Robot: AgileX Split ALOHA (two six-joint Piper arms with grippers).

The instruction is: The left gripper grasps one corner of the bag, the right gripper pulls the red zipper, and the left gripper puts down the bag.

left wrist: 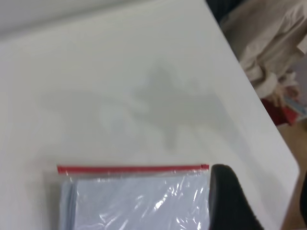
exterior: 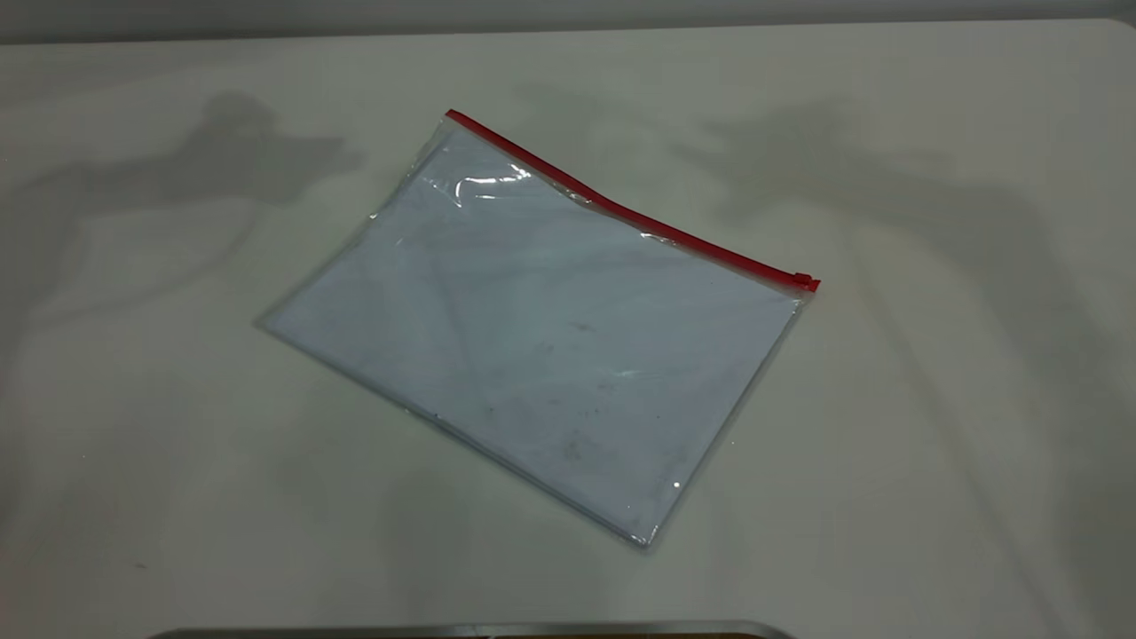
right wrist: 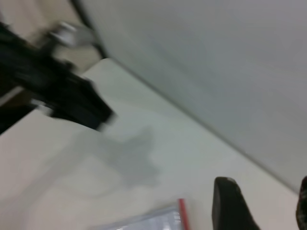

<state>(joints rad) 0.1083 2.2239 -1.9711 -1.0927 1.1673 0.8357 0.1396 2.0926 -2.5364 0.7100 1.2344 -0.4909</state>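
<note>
The bag (exterior: 541,328) lies flat on the white table, a clear bluish pouch turned at an angle. The red zipper (exterior: 621,209) runs along its far long edge, with the slider tab (exterior: 805,281) at the right end. Neither gripper shows in the exterior view, only their shadows. In the left wrist view the left gripper (left wrist: 261,175) is open above the table, one finger (left wrist: 230,201) just beside the red strip's end (left wrist: 205,166). In the right wrist view the right gripper (right wrist: 261,184) is open, above and apart from the red strip's end (right wrist: 182,213).
The left arm (right wrist: 62,91) shows far off in the right wrist view. The table edge (left wrist: 268,139) and a heap of cloth (left wrist: 273,43) beyond it show in the left wrist view. A grey metal rim (exterior: 470,630) lies at the near table edge.
</note>
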